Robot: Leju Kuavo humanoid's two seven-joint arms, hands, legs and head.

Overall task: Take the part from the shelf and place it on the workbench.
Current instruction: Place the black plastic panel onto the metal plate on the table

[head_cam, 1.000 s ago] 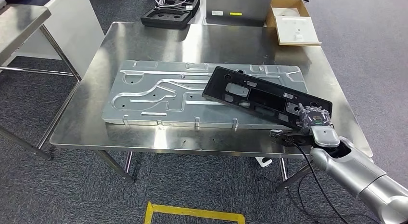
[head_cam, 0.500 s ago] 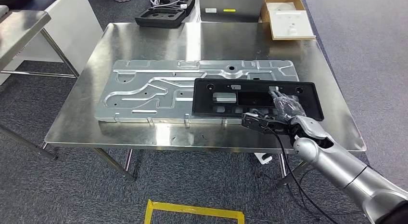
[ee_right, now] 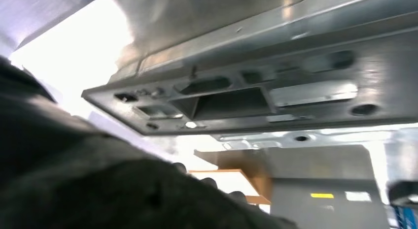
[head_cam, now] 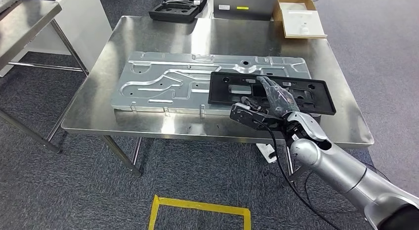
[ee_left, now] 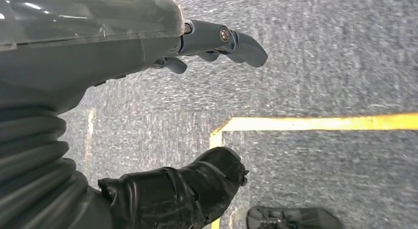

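Since the last frame the black part [head_cam: 271, 92] is lying flatter and squarer, long side running along the bench [head_cam: 158, 126] front edge, and the right hand [head_cam: 277, 97] is now stretching across its top instead of being at its near edge. Part is a long black plastic panel with rectangular recesses, cut-outs and round holes; it is resting partly on the silver stamped sheet-metal plate [head_cam: 168, 86], its right end reaching past that plate over bare bench.

Right hand fingers [head_cam: 267, 84] are held straight above the part's middle, pointing away from the robot; cannot tell whether they are pinching anything. Left hand [ee_left: 217, 42] is hanging over grey carpet and yellow floor tape [ee_left: 315, 122], fingers loosely apart, holding nothing.

Beyond the right fingertips, past the far bench edge: a black foam tray [head_cam: 179, 6], a grey box [head_cam: 243, 6], a cardboard box [head_cam: 299, 16] with white contents. Nothing is sitting between fingers and part.
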